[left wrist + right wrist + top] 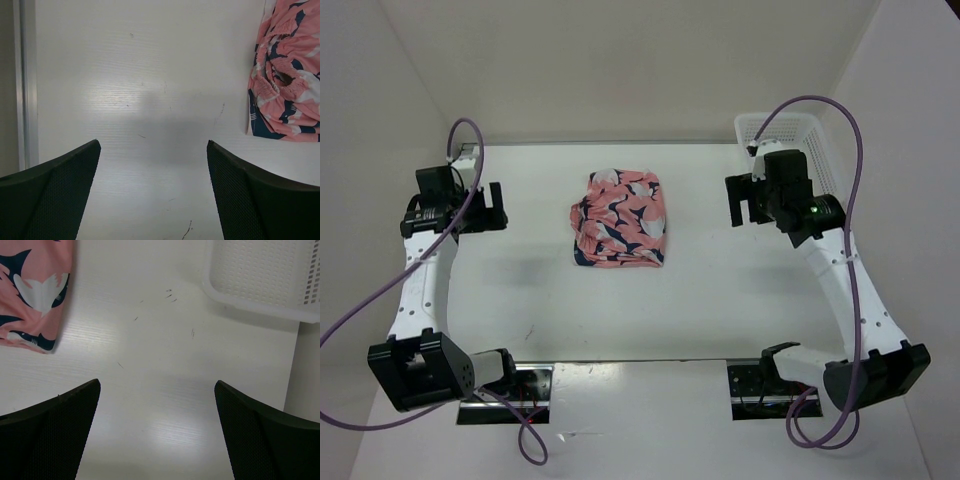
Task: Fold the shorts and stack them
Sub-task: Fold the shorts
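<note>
The salmon-pink shorts [620,220] with a navy and white print lie folded in a compact bundle at the middle of the white table. They also show at the right edge of the left wrist view [287,75] and at the top left of the right wrist view [35,290]. My left gripper [492,208] is open and empty, hovering left of the shorts, with bare table between its fingers [152,190]. My right gripper [742,200] is open and empty, hovering right of the shorts over bare table [157,432].
A white plastic mesh basket [820,145] stands at the back right corner, behind my right gripper, and shows in the right wrist view [265,280]. White walls enclose the table on the left, back and right. Purple cables loop from both arms.
</note>
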